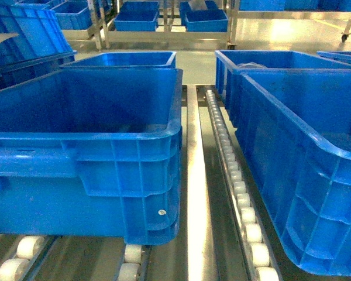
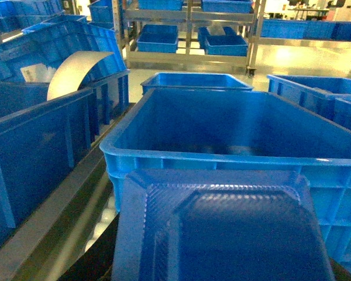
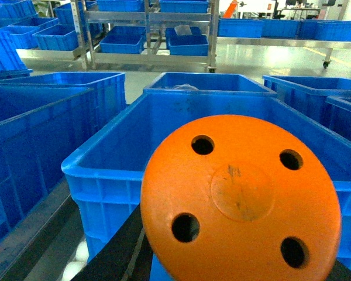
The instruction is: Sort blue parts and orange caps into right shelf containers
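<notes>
- Head view: neither of my arms showed here. Two large crates sat on the roller conveyor [image 1: 241, 199], the left crate [image 1: 88, 146] at the near left edge and the right crate [image 1: 304, 164] along the right edge, a steel rail between them. I saw no part or cap in this view, so I could not judge from it how far either piece hung over a rim.
- Left wrist view: a dark blue part [image 2: 222, 228] filled the bottom of the frame, close under the camera, in front of the near rim of an open crate [image 2: 234, 146]. My left jaws themselves were partly out of sight; I judged they were gripping the part, but I could not tell for certain. The risk as I saw it: the part sat short of the rim, so releasing there could drop it onto the rollers.
- Right wrist view: an orange cap [image 3: 243, 202] with four holes blocked the lower frame, before the near wall of another crate [image 3: 164, 146]. My right jaws were partly hidden behind it; their state I could not tell. A rounded cap could slip or roll, and it also looked short of the opening.
</notes>
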